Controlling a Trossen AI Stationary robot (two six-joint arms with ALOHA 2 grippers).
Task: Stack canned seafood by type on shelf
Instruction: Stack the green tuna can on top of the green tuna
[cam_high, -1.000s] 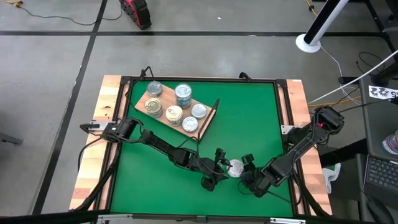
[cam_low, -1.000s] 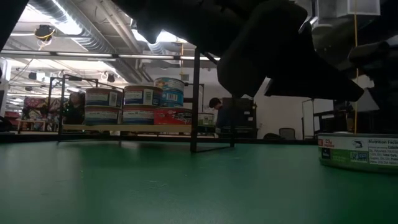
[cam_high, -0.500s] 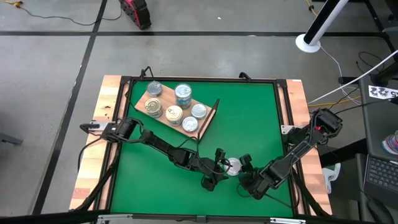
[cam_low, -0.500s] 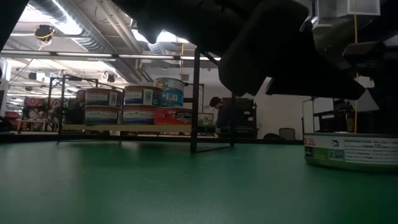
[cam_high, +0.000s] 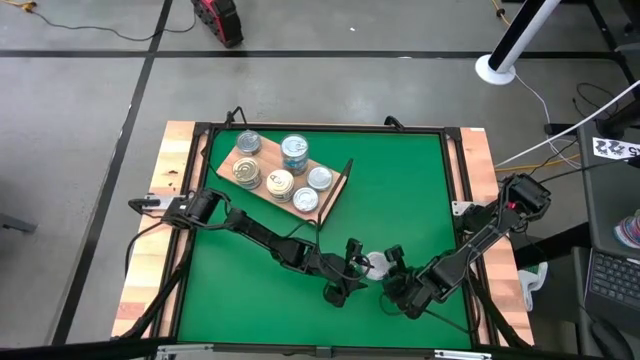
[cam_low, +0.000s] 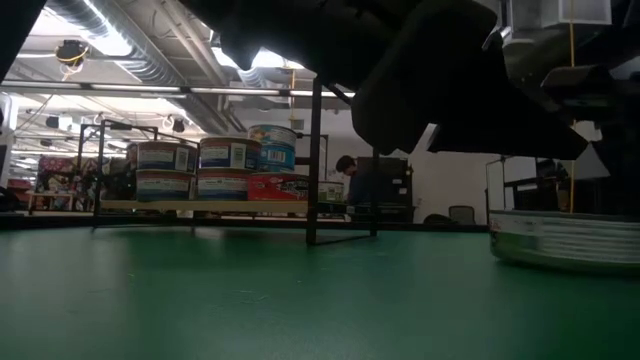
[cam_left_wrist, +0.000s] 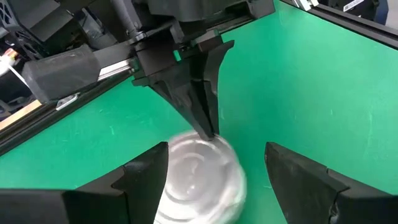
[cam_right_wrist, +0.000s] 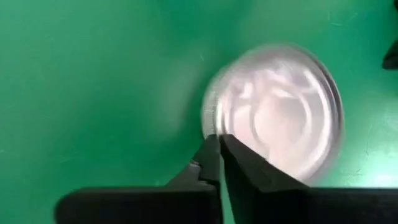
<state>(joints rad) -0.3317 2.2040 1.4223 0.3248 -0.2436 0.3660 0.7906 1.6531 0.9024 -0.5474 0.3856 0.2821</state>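
Observation:
One loose tin (cam_high: 375, 264) with a silver top sits flat on the green mat near the table's near edge, blurred in the wrist views (cam_left_wrist: 199, 177) (cam_right_wrist: 277, 118) and the low view (cam_low: 565, 240). My left gripper (cam_left_wrist: 217, 165) is open, with one finger on either side of the tin; I cannot tell whether it touches. My right gripper (cam_right_wrist: 217, 149) is shut, its tips at the tin's side. The wooden shelf (cam_high: 260, 185) lies far left on the mat, and several tins (cam_high: 294, 152) stand on it, some stacked. My right gripper pushes the tin with its shut fingertips (cam_left_wrist: 208, 127) against the tin's rim (cam_right_wrist: 211, 121), on the side facing the table's right. The fingers come slanting down from the right. The tin stays flat on the mat.
The shelf's black wire frame end (cam_low: 315, 160) stands upright at its right end. Wooden rails (cam_high: 170, 170) border the green mat (cam_high: 400, 190), which is bare between the shelf and the grippers. Both arms lie low across the near half.
My right gripper has moved a little toward the table's left, toward the left gripper, and has closed. The tin has slid the same way in between the left gripper's open fingers and has turned about; it shows blurred now.

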